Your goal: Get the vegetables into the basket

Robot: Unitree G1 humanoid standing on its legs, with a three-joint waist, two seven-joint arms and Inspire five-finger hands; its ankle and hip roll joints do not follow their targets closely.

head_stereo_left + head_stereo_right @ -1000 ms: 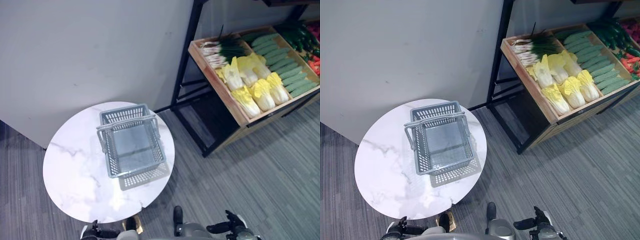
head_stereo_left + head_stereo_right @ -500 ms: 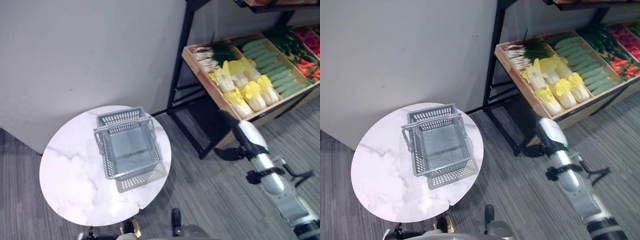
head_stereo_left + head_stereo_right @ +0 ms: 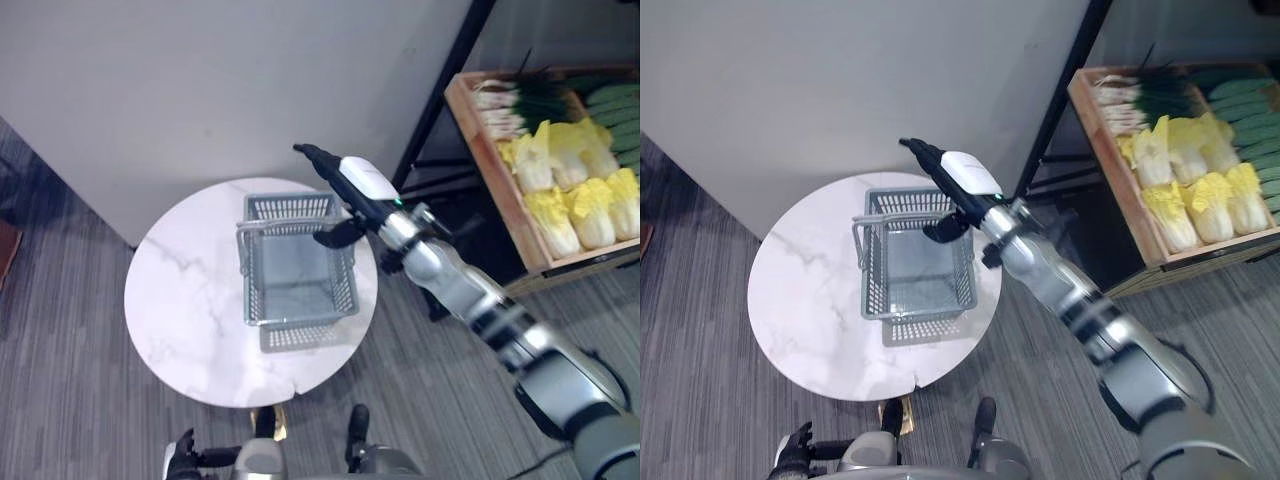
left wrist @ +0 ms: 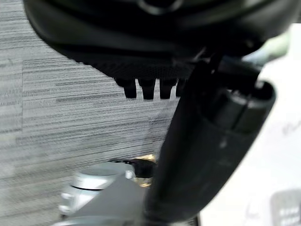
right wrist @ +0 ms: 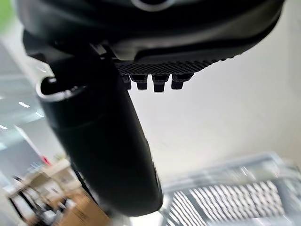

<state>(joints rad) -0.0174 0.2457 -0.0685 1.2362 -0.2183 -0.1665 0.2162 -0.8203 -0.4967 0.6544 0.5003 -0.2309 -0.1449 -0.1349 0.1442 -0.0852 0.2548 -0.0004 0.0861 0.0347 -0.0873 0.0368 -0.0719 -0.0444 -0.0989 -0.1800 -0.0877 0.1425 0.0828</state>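
Note:
A grey plastic basket stands empty on the round white marble table, handles up. My right hand hovers over the basket's far right rim, open, fingers straight toward the wall, thumb down beside the rim, holding nothing. Its wrist view shows the thumb and blurred basket mesh. The vegetables lie in a wooden crate on the right: yellow napa cabbages, scallions and cucumbers. My left hand hangs low at the bottom edge, open and empty.
A black shelf frame carries the crate, close to the table's right side. A grey wall runs behind the table. Striped grey carpet lies between table and shelf. The table's white edge appears in the left wrist view.
The camera has turned left, so the shelf sits further right. My right arm has swung from near the shelf across to the basket's far right rim, hand still empty.

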